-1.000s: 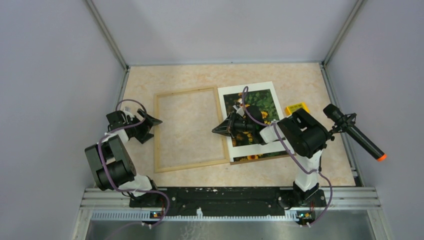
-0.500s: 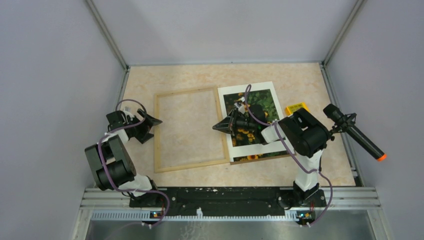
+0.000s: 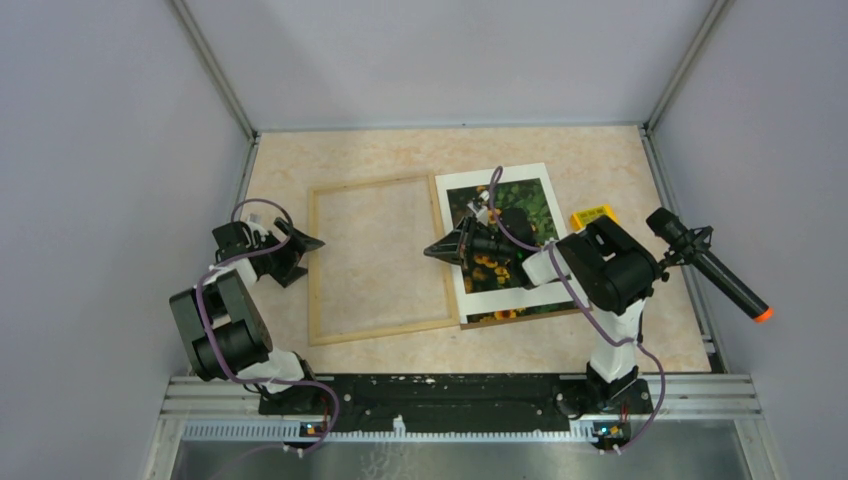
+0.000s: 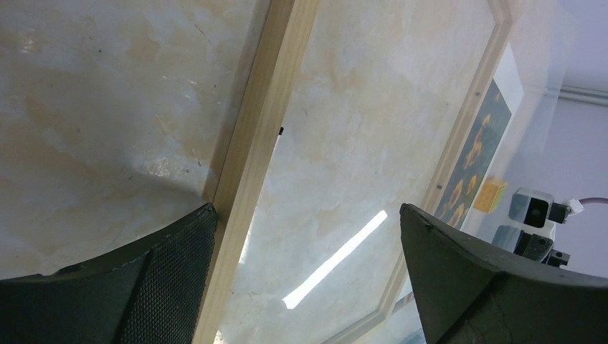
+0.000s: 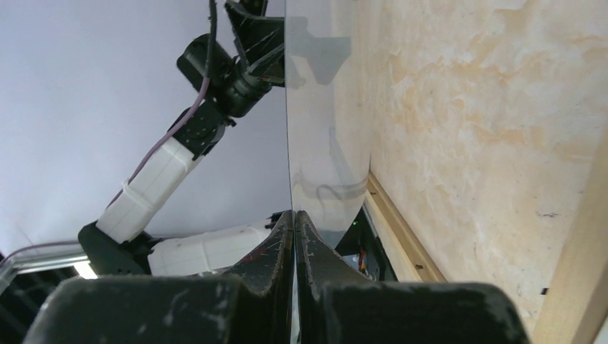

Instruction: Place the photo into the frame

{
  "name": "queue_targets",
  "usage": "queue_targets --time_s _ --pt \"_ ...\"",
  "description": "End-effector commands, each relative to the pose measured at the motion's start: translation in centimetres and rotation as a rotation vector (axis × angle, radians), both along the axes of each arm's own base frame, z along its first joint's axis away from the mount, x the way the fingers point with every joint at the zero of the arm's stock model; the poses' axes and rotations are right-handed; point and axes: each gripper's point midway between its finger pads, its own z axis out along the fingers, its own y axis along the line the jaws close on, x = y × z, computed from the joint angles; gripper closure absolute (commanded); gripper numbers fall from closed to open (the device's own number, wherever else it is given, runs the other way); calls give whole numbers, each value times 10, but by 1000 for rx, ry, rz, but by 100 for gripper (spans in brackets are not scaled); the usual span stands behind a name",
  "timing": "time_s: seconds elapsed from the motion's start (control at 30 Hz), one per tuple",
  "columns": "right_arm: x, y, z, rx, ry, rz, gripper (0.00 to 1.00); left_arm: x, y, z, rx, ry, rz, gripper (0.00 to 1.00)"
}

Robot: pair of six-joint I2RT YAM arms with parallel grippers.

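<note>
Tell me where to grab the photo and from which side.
Pinch the photo at its near right corner, coming in low from the right. It lies flat, so only an edge offers a hold; its left edge sits close beside the frame, and the yellow block sits by the far right corner. The white mat around it may lift too.

Top cam overhead; wrist cams low, close, both w/ frame (image 4: 265,122)
</note>
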Motion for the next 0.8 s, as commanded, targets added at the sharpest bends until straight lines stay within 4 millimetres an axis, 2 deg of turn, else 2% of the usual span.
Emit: queue_targets --time_s 0.0,0.07,0.2,0.27,0.47,0.63,0.7,0.77 --pt "2 8 -27 -120 -64 41 98 0 -9 4 -61 -19 -30 1" --pt "2 10 -38 -165 -73 43 89 0 -10 4 -67 -18 -32 1" --pt "3 11 -44 -204 -113 52 69 -1 -11 2 -76 -13 -34 1" --pt "5 17 -48 -217 -140 77 66 -1 -12 2 -80 -15 -34 1" --pt "12 36 -61 -255 -131 81 63 -1 -12 2 -85 -17 -35 1" --pt "24 36 -68 -309 -115 -7 63 -1 -12 2 -83 -15 -33 1" --pt "27 39 -70 -310 -109 -12 65 -1 -13 2 -87 -16 -36 1" --pt "27 44 -69 -283 -91 -3 72 -1 -13 2 -89 -16 -35 1"
